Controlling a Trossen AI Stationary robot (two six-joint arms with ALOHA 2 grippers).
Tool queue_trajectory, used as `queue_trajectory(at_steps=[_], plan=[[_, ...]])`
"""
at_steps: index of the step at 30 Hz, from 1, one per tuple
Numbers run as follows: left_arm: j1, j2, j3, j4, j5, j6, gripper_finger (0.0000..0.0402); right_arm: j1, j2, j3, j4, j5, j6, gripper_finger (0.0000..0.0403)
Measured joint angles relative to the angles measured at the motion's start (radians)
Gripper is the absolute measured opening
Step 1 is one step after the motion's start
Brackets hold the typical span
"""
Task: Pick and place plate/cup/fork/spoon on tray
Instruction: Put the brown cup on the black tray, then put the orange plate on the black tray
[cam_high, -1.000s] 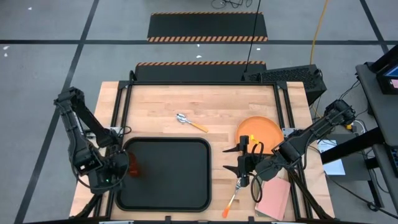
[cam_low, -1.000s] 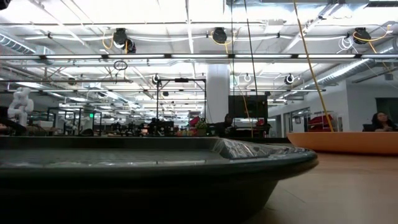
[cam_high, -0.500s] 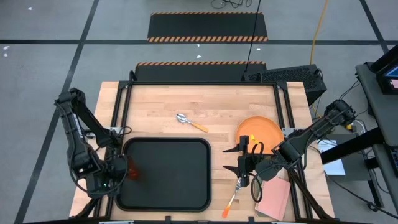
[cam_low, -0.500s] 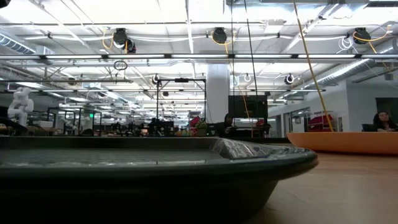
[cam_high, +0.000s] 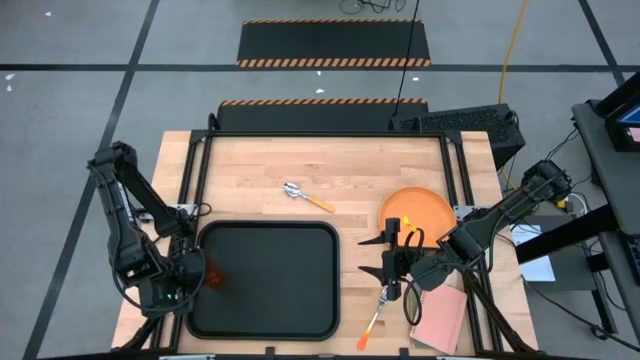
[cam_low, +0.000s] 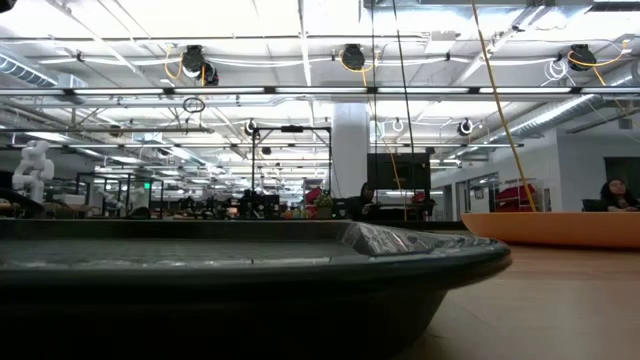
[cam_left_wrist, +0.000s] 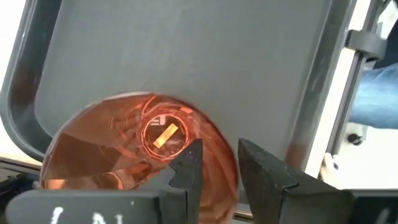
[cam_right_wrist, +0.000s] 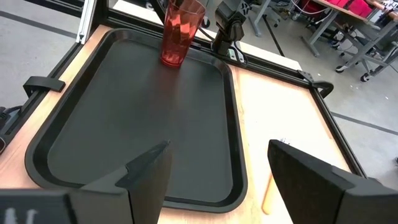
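The black tray (cam_high: 270, 285) lies at the table's near left. The amber cup (cam_high: 213, 272) stands upright at the tray's left side, also in the right wrist view (cam_right_wrist: 180, 31). My left gripper (cam_left_wrist: 219, 165) is opening around its rim wall. My right gripper (cam_high: 385, 258) is open and empty just right of the tray. The orange plate (cam_high: 417, 210) lies flat at the right. The spoon (cam_high: 305, 196) lies beyond the tray. The fork (cam_high: 375, 318) lies near the front edge, under my right gripper. My left gripper is letting go of the cup's rim wall (cam_left_wrist: 229, 186), on the side toward the tray's near rim, one finger (cam_left_wrist: 189, 168) inside the cup and one (cam_left_wrist: 264, 177) outside. The fingers come from above, slanting in from the table's left. The cup stays upright, its base (cam_right_wrist: 171, 61) at the tray floor.
A pink notebook (cam_high: 440, 318) lies at the near right corner, beside the fork. The tray's raised rim (cam_low: 420, 255) fills the low view, with the plate (cam_low: 560, 228) beyond it. A person (cam_low: 612, 195) sits far back in the room.
My left gripper, still on the cup, has shifted a little toward the table's near edge over the tray's left part, and the cup has gone with it, staying upright.
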Motion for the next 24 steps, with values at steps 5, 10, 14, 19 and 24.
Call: queue_trajectory(at_steps=[5, 10, 14, 19, 24], plan=[[0.029, 0.000, 0.076, -0.061, 0.001, 0.005, 0.0115, 0.000, 0.000, 0.000, 0.018, 0.000, 0.018, 0.0258], [0.064, -0.001, 0.127, -0.113, -0.042, 0.041, 0.0115, 0.012, -0.001, 0.001, 0.019, -0.023, 0.077, 0.0258], [0.106, -0.001, 0.132, -0.112, -0.108, 0.124, 0.0115, 0.042, -0.001, 0.001, -0.022, -0.033, 0.140, 0.0258], [0.167, -0.001, 0.132, -0.111, -0.179, 0.219, 0.0115, 0.070, -0.001, 0.001, -0.155, -0.029, 0.293, 0.0258], [0.218, -0.001, 0.132, -0.092, -0.260, 0.330, 0.0115, 0.103, -0.001, 0.001, -0.306, -0.028, 0.482, 0.0258]])
